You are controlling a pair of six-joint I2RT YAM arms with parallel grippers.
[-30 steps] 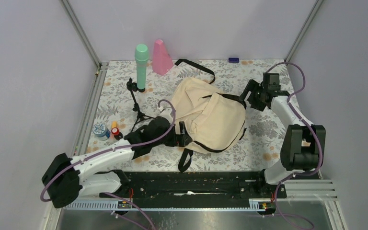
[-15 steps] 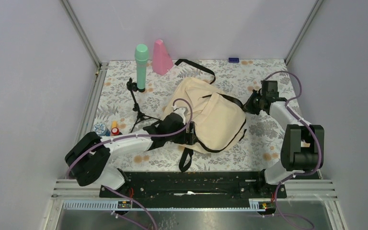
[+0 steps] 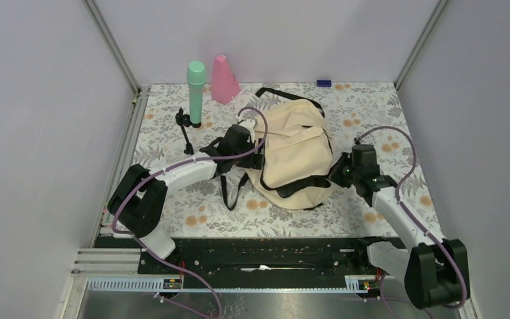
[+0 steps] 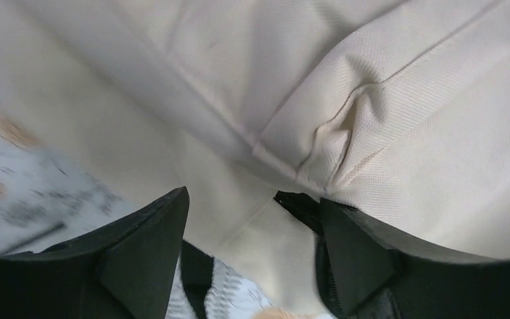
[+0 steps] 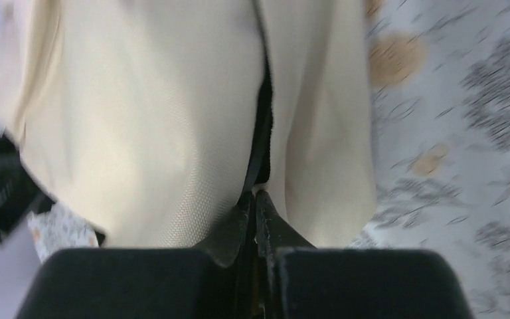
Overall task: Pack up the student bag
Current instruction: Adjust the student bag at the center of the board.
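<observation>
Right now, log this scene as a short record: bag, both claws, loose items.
main item: bag, cream with black straps, slumped mid-table
left arm: left claw open, against the bag's left side
right arm: right claw shut on the bag's black trim, right side
loose items: green bottle, pink cone, small black tripod, all left of centre
surface: table with floral cloth

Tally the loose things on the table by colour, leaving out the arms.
Cream: 1, bag
Green: 1, cylinder
Pink: 1, cone
Black: 1, stand
Blue: 1, small block
Total: 5
</observation>
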